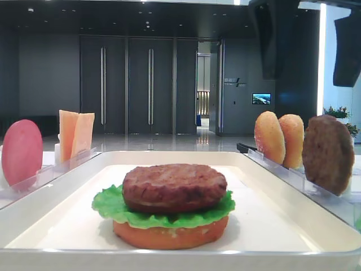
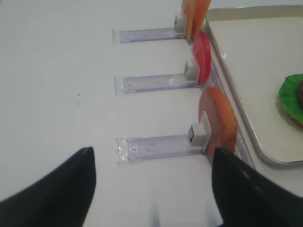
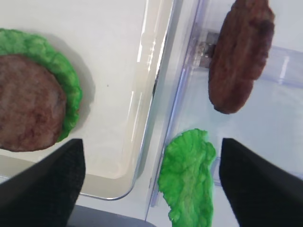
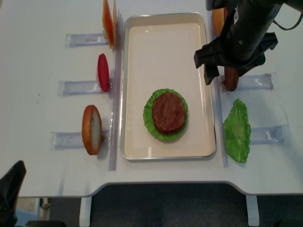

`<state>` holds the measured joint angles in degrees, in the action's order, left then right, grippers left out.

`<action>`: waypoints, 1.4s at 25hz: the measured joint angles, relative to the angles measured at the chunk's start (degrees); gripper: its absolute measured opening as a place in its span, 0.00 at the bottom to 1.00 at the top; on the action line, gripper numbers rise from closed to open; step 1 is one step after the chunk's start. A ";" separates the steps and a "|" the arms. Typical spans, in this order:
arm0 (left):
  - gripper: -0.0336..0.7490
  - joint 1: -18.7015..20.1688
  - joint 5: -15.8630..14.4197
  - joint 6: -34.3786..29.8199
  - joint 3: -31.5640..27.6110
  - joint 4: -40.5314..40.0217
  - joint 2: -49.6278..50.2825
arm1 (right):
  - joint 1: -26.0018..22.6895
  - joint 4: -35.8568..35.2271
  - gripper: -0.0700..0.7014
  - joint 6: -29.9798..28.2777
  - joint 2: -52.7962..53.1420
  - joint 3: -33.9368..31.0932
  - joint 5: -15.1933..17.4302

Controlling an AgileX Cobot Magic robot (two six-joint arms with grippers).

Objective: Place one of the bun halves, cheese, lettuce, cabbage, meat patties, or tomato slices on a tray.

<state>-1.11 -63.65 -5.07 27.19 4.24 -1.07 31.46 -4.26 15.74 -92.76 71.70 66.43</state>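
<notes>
White tray [image 4: 135,56] is carrying a stack: bun half [image 1: 169,236], lettuce [image 1: 110,204], meat patty [image 4: 168,112] on top. Next layer should be lowered flat and centred on it. Right gripper [image 4: 215,71] is hovering wide open and empty, beside the racked patty [image 4: 231,78].

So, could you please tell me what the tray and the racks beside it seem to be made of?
The tray looks like metal with a cream-white coating inside: smooth, with light glinting along its raised rim. The racks look like clear acrylic, since the table shows through them and their edges catch light. Neither can be confirmed by sight alone.
</notes>
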 joint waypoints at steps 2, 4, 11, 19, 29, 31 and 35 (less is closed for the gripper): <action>0.78 0.00 0.00 0.00 0.00 0.00 0.00 | 0.00 0.89 0.82 0.04 0.00 1.36 0.52; 0.78 0.00 0.00 0.00 0.00 0.00 0.00 | -0.31 1.58 0.82 0.04 0.00 2.76 1.03; 0.78 0.00 0.00 0.00 0.00 0.00 0.00 | -7.35 1.69 0.82 -1.95 0.00 4.97 3.18; 0.78 -0.23 0.00 0.00 0.00 0.00 0.00 | -18.84 1.89 0.82 -7.77 0.00 4.97 3.18; 0.78 -0.29 0.00 0.00 0.00 0.00 0.00 | -31.32 0.38 0.81 -13.59 0.00 4.97 3.18; 0.78 -0.29 0.00 0.00 0.00 0.00 0.00 | -32.47 0.32 0.81 -13.98 0.00 4.97 3.23; 0.78 -0.29 0.00 0.00 0.00 0.00 0.00 | -32.97 0.00 0.81 -14.89 0.00 4.97 3.23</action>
<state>-1.41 -63.65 -5.07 27.19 4.24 -1.07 -1.52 -4.26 0.84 -92.76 76.67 69.67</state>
